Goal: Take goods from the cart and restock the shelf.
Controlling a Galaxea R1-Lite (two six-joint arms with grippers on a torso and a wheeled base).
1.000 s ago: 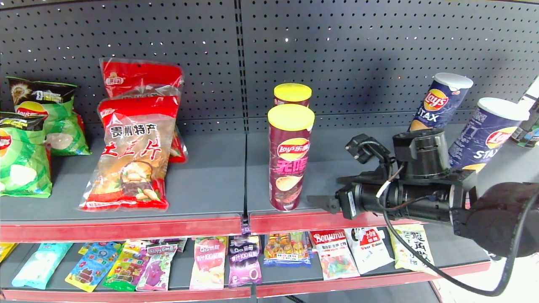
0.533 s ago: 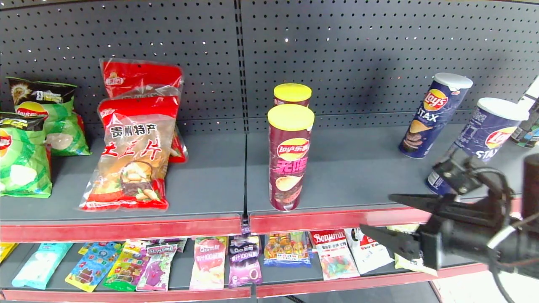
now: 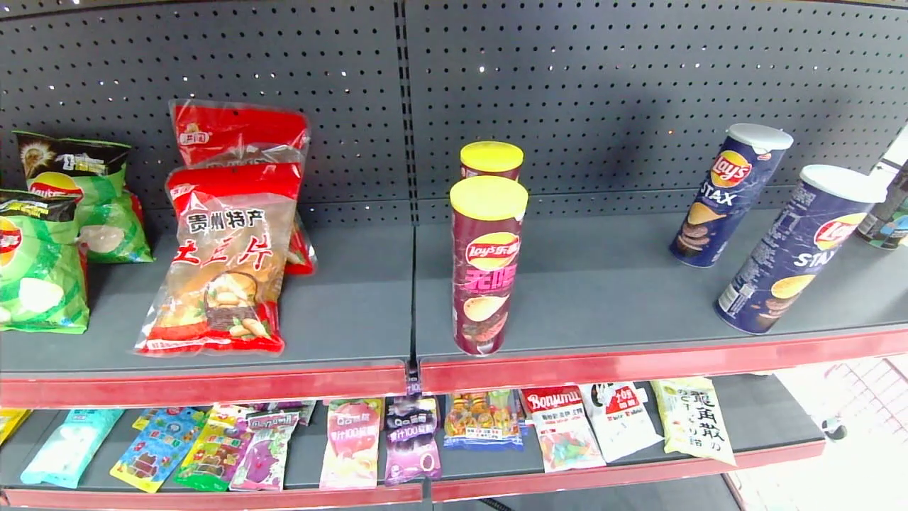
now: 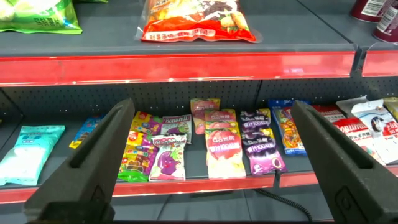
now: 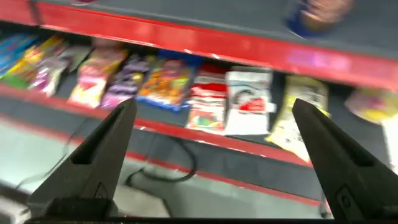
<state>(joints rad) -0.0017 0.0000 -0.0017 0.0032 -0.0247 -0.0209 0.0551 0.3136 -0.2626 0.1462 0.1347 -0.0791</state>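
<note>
A: Both arms carrying anything?

B: No. The left gripper (image 4: 211,104) has its fingers spread wide with nothing between them, and so does the right gripper (image 5: 212,102). Both face the sweet packets (image 3: 411,433) on the lower shelf (image 3: 766,419). I'd guess they're free for the next pick from the cart.

A: And the goods?

B: On the upper shelf (image 3: 603,284). At frame centre the front purple can (image 3: 488,266) stands upright at the red lip, the rear purple can (image 3: 491,160) right behind it, probably filed so one label faces the shopper. Two blue cans (image 3: 731,195) sit at the right, one nearer the lip. The red bags (image 3: 223,262) lean back left of centre and the green bags (image 3: 42,270) sit at the far left.

A: Room for more?

B: There's bare shelf between the purple and blue cans, a likely gap for restocking
</note>
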